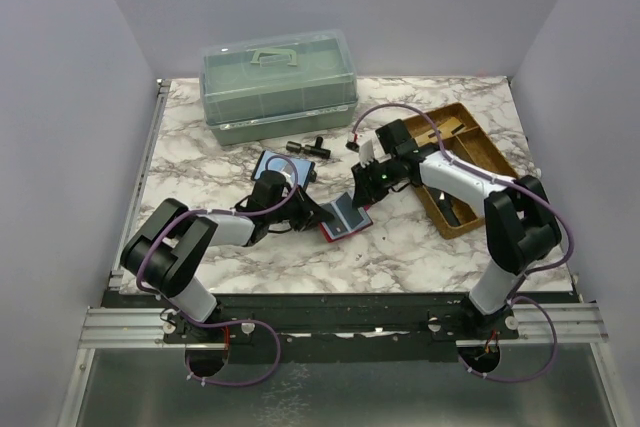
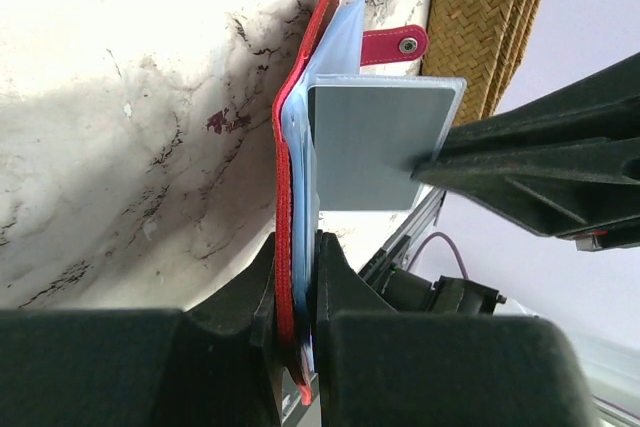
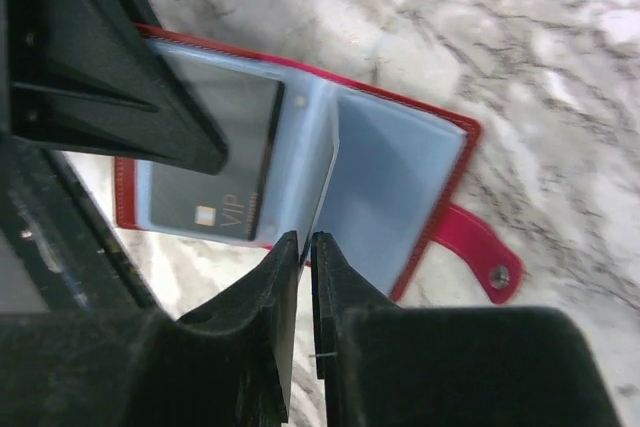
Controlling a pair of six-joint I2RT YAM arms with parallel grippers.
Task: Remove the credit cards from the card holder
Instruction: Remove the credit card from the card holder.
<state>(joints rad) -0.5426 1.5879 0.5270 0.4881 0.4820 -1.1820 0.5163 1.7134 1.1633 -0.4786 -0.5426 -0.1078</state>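
Card holder point(image 3: 400, 177), "VIP" credit card point(image 3: 238, 142)

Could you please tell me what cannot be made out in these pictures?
Top view: the left gripper and right gripper cover part of the card holder.
Left wrist view: its pockets stand edge-on, so cards inside cannot be counted.
Right wrist view: the left gripper's finger hides a corner of the dark card.

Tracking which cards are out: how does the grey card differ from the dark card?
The grey card is plain and pale; the dark card bears VIP lettering. The grey card stands off the wallet, pinched by the right pincer; the dark card lies flat inside it. Neither is free of the wallet.
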